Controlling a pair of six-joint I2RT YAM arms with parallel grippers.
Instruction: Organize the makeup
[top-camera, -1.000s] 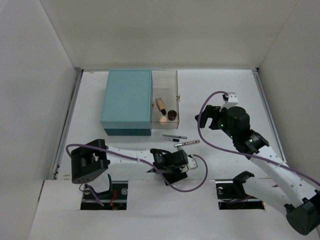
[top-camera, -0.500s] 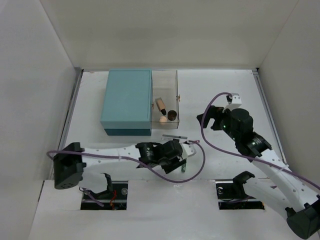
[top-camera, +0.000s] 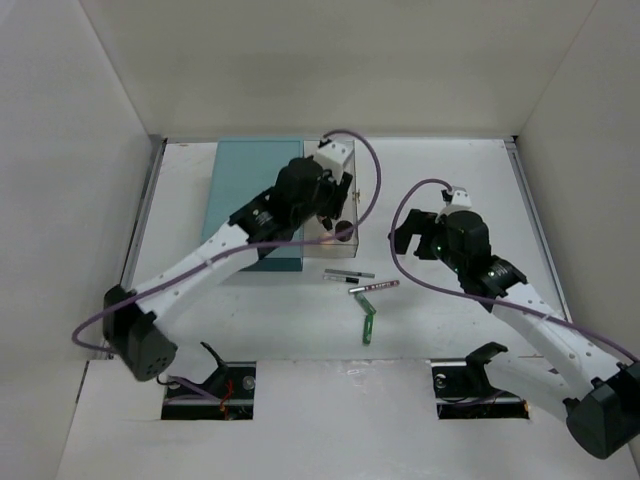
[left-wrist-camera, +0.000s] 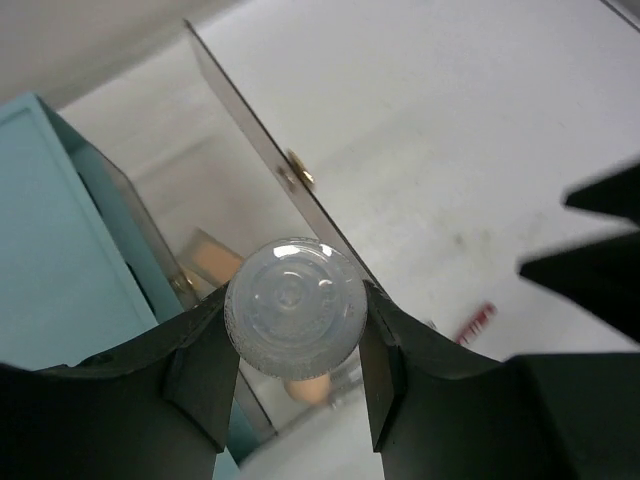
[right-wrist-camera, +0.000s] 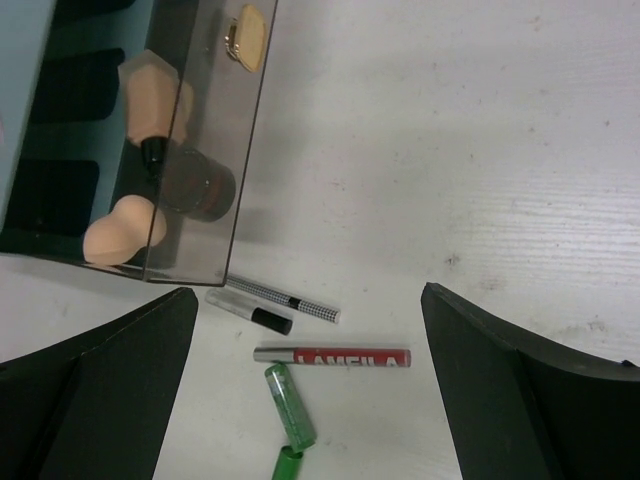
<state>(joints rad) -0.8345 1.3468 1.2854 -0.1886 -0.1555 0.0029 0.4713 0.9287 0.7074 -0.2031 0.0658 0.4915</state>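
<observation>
Left tool (left-wrist-camera: 295, 345) is clamped on a clear round-faced item (left-wrist-camera: 293, 308), directly above the clear compartment (left-wrist-camera: 262, 150); a release looks due next. Right tool (top-camera: 402, 238), fingers apart, is nearer the grey pencil (top-camera: 349, 273) and pink pencil (top-camera: 374, 287), which lie on the surface (top-camera: 450, 180) at its 8 o'clock, long axes roughly 3-to-9.

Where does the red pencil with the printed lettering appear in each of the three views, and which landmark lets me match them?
Top external: the red pencil lies on the table just below the clear box's lower right corner.
Left wrist: only its red end shows, lower right of the clear round lid in the left gripper.
Right wrist: bottom centre.
Shared landmark: the clear box's right wall.
</observation>
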